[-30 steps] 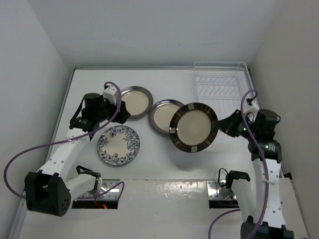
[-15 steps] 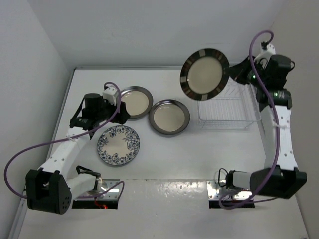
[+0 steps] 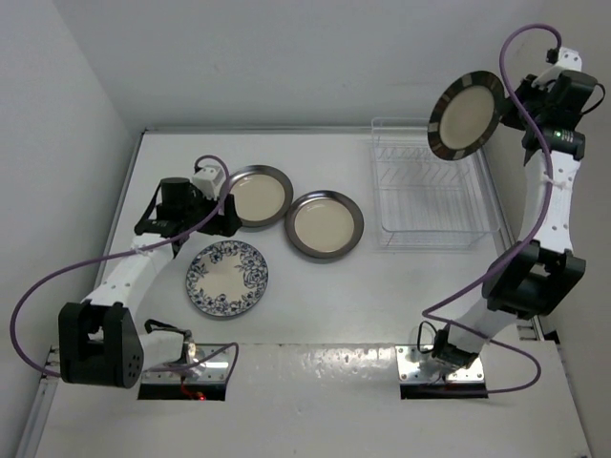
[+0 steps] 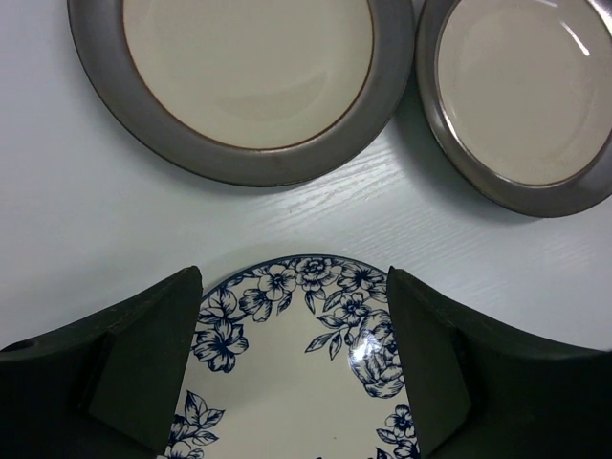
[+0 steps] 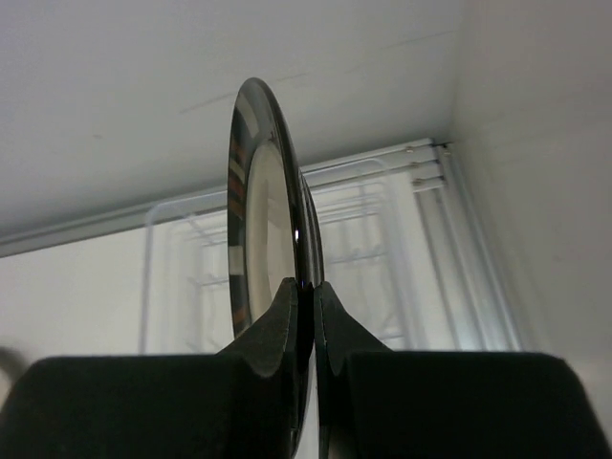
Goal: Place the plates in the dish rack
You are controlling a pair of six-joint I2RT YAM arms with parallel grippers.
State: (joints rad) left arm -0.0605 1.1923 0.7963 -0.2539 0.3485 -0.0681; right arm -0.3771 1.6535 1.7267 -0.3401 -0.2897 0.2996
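My right gripper (image 3: 508,107) is shut on the rim of the dark checked-rim plate (image 3: 466,115) and holds it upright, high above the clear dish rack (image 3: 430,196). In the right wrist view the plate (image 5: 263,220) stands edge-on between my closed fingers (image 5: 304,308), with the rack (image 5: 373,249) below. Two grey-rimmed plates (image 3: 256,197) (image 3: 325,224) and the blue floral plate (image 3: 227,278) lie flat on the table. My left gripper (image 3: 221,218) is open, hovering over the floral plate's (image 4: 296,373) far edge, holding nothing.
White walls close in the table on the left, back and right. The rack sits against the right wall at the back right corner. The arm mounts and purple cables are at the near edge.
My right arm has lifted the checked-rim plate from mid-table up and right to high above the rack, turning it edge-up. The left arm has barely moved.
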